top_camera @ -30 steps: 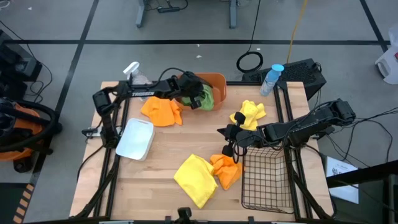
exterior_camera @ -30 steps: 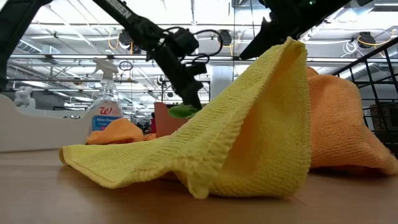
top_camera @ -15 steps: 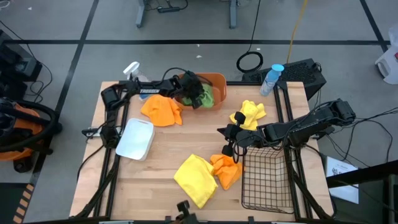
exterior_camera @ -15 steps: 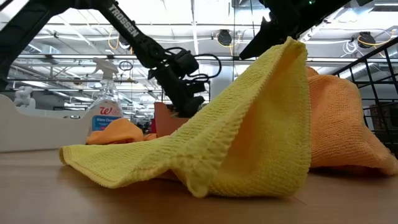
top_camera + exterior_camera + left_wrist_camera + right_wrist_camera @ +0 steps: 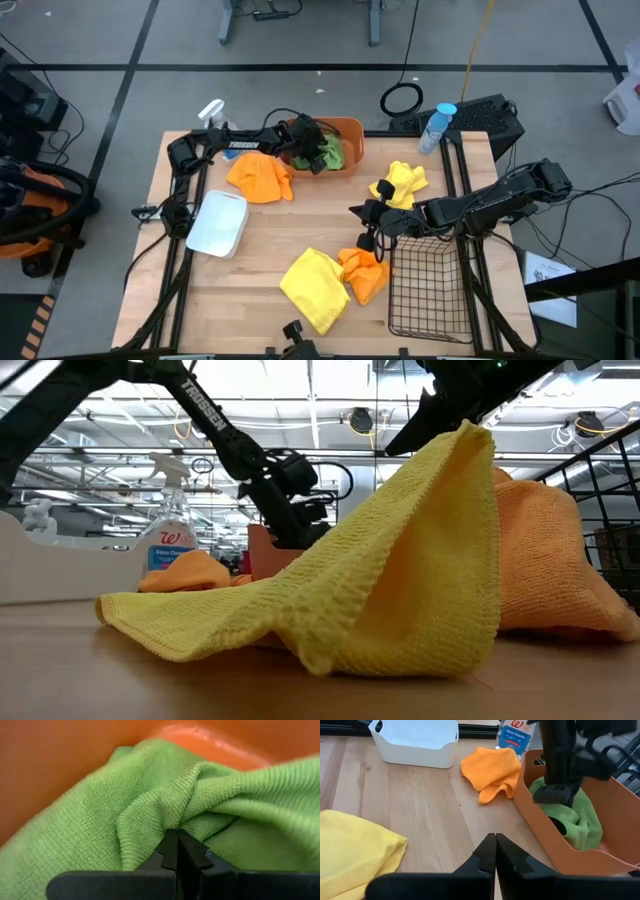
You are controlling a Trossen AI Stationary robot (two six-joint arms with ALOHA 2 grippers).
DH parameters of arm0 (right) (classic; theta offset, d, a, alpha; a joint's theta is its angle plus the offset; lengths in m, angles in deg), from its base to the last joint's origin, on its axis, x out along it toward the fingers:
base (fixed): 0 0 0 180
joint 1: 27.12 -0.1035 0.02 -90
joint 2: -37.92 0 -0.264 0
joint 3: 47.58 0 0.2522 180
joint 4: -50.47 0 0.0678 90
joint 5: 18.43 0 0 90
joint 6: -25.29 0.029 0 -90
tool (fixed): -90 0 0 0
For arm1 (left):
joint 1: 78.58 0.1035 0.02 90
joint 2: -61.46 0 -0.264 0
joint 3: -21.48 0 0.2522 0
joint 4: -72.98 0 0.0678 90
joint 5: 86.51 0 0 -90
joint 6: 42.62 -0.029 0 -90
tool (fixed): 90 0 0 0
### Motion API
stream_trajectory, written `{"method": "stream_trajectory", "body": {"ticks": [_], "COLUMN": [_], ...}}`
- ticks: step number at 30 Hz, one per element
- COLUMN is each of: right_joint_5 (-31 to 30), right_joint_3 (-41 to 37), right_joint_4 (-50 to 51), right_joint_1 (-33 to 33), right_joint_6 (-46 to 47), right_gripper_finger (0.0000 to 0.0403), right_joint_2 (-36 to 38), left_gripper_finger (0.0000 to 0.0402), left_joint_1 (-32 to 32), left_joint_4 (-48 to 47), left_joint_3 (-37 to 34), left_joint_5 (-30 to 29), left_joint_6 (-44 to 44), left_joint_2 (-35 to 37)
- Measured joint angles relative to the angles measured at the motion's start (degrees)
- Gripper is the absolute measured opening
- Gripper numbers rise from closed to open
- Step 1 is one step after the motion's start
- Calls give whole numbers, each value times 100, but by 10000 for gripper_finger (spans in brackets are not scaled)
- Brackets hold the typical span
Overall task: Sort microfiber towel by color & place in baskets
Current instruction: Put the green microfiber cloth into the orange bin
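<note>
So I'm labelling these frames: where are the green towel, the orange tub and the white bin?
green towel (image 5: 165, 800): left wrist view, on its bunched fold.
orange tub (image 5: 600, 855): right wrist view, on its side wall.
white bin (image 5: 219, 222): high view, on its inside floor.

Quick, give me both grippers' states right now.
Left gripper: shut on the green towel, inside the orange tub.
Right gripper: shut, holding nothing, hovering above the table.

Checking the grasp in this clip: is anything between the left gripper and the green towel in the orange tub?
Nothing visible. The left gripper is shut on a fold of the green towel inside the orange tub.
</note>
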Motion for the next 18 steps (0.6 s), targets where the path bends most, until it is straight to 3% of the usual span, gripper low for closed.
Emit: {"method": "stream_trajectory", "body": {"ticks": [7,13,18], "right_joint_5": [2,0,0], "right_joint_3": [0,0,0], "right_joint_4": [13,10,8], "right_joint_1": [-2,-2,-2], "right_joint_6": [-13,-59,-59], "right_gripper_finger": [0,0,0], "right_joint_2": [0,0,0], "left_gripper_finger": [7,8,9], "left_joint_1": [-77,-405,-522], "left_joint_4": [15,47,25], "left_joint_3": [33,33,33], "left_joint_5": [-32,-30,-969], "left_joint_6": [35,31,-247], "left_joint_2": [780,1046,914]}}
